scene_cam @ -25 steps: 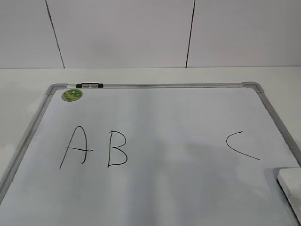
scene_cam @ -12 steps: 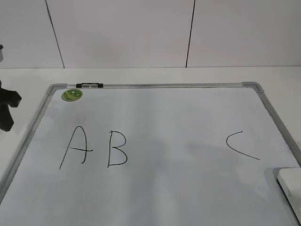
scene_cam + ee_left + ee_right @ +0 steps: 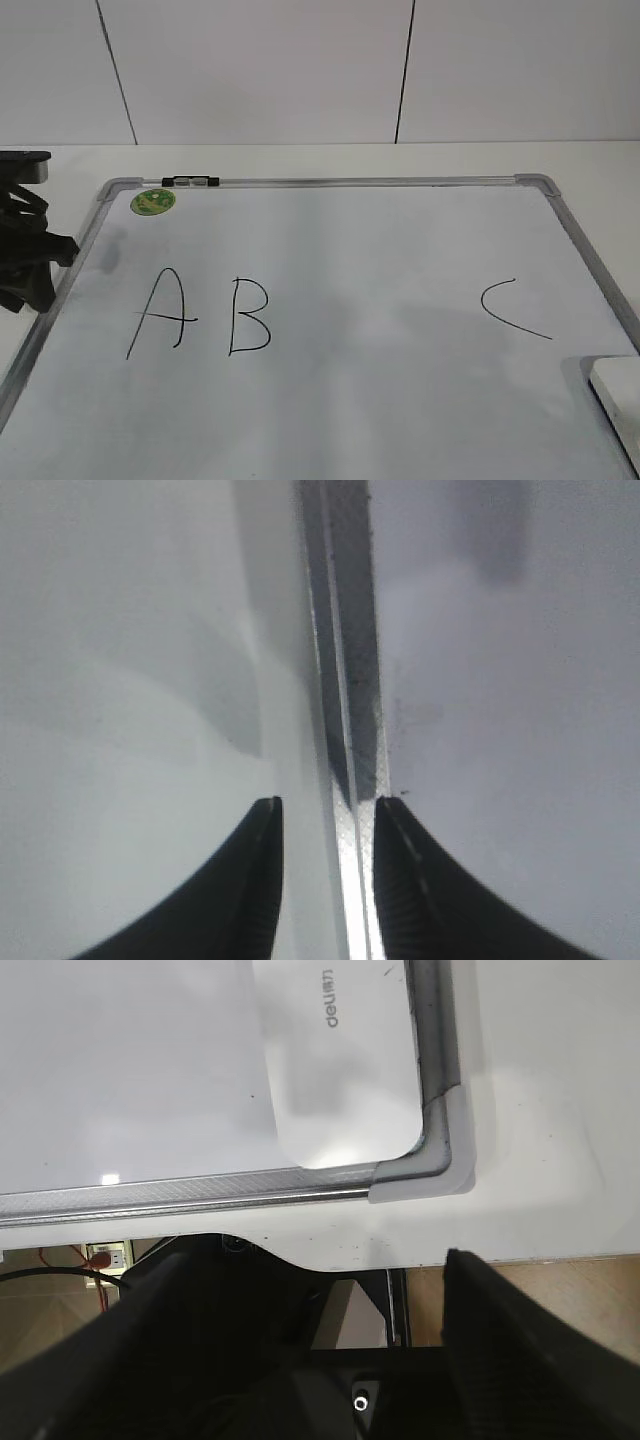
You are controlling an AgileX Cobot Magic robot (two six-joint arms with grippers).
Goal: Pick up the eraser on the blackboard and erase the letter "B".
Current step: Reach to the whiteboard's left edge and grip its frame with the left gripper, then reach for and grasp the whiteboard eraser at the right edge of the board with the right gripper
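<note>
Blackboard [image 3: 400, 290] lies flat on the white desk [image 3: 300, 160], silver frame all round, grey rounded corners. Green round sticker [image 3: 153, 201] in the far left corner, just beside a small black-and-white clip [image 3: 190, 181] on the top frame rail.

Three black letters on the board: "A" [image 3: 160, 312] at left, letter "B" [image 3: 249, 317] just beside it to the right, "C" [image 3: 512, 308] well apart toward the right side. All three whole, no smearing seen.

Eraser [image 3: 618, 400] sits on the board in the near right corner, only partly in the exterior view. Right wrist view shows it as a white rounded block [image 3: 340, 1060] with small grey lettering, its corner tucked against the frame corner.

Left pincer [image 3: 25, 250] shows at the left edge of the exterior view, over the desk just beside the board's left frame rail. In the left wrist view, left pincer [image 3: 325, 825] has its two dark fingertips a narrow gap apart, straddling the frame rail, nothing between them but the rail below.

Right pincer [image 3: 310, 1290]: two dark fingers spread wide, empty, off the near edge of the desk, near the eraser corner but not touching it.
</note>
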